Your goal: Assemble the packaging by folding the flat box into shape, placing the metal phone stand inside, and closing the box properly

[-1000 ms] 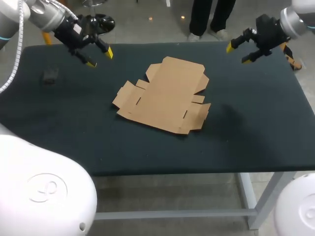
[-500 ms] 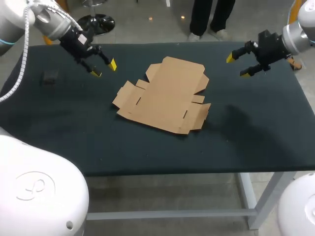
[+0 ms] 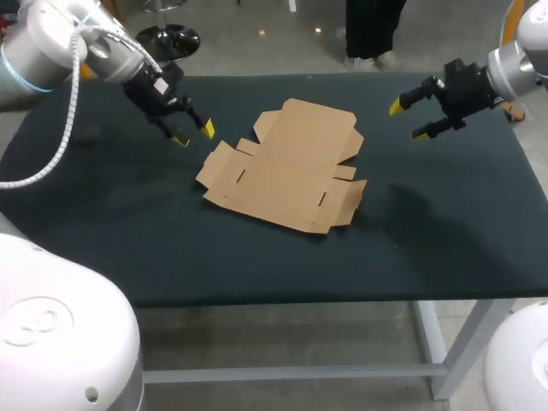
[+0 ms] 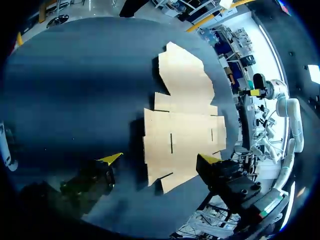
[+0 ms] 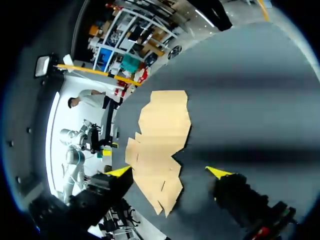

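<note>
The dark bench (image 3: 257, 257) is carrying a flat cardboard box (image 3: 287, 167), which is lying unfolded near its middle with its flaps spread out. Just beyond the box's left corner, the left pincer (image 3: 193, 134) is hanging over the bench, its fingers spread wide and gripping nothing. Farther back on the right, the right pincer (image 3: 408, 120) is hovering apart from the box, likewise gaping wide and empty.

Dark cloth-topped table (image 3: 445, 231)
</note>
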Tool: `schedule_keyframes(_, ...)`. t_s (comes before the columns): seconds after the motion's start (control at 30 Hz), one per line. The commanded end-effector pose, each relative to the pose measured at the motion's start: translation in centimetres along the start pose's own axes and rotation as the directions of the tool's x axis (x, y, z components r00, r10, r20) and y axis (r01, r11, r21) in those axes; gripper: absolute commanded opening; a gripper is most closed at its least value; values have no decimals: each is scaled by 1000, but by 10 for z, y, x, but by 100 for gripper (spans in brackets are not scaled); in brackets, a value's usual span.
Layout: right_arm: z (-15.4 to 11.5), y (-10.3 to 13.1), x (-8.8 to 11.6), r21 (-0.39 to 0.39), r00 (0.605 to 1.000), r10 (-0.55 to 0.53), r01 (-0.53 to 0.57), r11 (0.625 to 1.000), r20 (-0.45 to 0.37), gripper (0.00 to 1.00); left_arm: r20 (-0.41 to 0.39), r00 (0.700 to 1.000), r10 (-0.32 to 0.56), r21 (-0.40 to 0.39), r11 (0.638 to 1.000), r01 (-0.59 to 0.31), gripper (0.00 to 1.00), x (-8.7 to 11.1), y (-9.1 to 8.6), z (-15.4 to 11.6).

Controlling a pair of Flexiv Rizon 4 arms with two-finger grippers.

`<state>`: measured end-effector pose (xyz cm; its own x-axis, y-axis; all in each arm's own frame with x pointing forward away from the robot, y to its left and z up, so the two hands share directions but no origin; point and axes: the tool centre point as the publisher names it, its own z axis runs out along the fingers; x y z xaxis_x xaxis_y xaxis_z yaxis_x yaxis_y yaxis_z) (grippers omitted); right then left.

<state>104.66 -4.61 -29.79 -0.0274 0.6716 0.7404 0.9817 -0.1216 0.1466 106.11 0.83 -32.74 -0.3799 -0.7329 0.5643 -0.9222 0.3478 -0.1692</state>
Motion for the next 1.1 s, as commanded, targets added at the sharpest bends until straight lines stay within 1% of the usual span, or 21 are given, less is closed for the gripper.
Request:
schedule_keyframes(0.03,-1,-2,2,8,1000,-7,7,1000,-1,100,6,999,39,-3,999,-39,100,-5,-5,15)
schedule_keyframes(0.07,-1,-3,2,13,1000,-11,11,1000,-4,100,20,998,53,5,999,-54,100,-5,-4,18)
schedule_keyframes(0.13,-1,-4,3,14,1000,-13,13,1000,-5,100,11,996,90,6,996,-91,100,-7,-5,22)
schedule_keyframes(0.33,-1,-7,4,17,1000,-15,15,1000,-8,100,25,991,130,-3,991,-130,100,-12,-7,34)
schedule_keyframes(0.47,0,-7,3,19,1000,-12,12,1000,-11,100,17,989,146,-13,989,-146,100,-13,-6,40)
schedule_keyframes(0.6,4,-3,-1,29,1000,6,-6,1000,-12,100,28,985,170,-22,985,-169,100,-10,-3,47)
schedule_keyframes(0.77,4,-3,-2,30,1000,12,-12,999,-15,100,61,980,191,-40,981,-189,100,-5,2,57)
schedule_keyframes(0.8,4,-3,-2,30,1000,13,-12,999,-16,100,59,979,194,-43,980,-192,95,-5,2,58)
schedule_keyframes(0.83,3,-3,-2,30,1000,13,-12,999,-16,100,58,979,194,-44,980,-192,80,-5,2,60)
schedule_keyframes(0.87,3,-3,-2,29,1000,14,-13,999,-16,100,56,979,196,-47,980,-194,62,-5,3,61)
schedule_keyframes(0.9,3,-3,-2,28,1000,14,-14,1000,-16,100,54,979,198,-48,979,-196,53,-5,3,62)
schedule_keyframes(0.97,3,-3,-2,28,1000,16,-16,999,-16,100,55,979,196,-50,980,-193,40,-4,3,65)
schedule_keyframes(1.0,2,-4,-2,28,1000,17,-17,999,-16,100,57,980,193,-51,980,-190,32,-4,3,66)
schedule_keyframes(1.03,2,-4,-3,28,1000,18,-17,999,-17,100,58,981,187,-49,982,-184,0,-5,4,66)
schedule_keyframes(1.1,2,-4,-3,28,1000,19,-18,999,-18,100,59,983,176,-42,984,-173,0,-5,4,66)
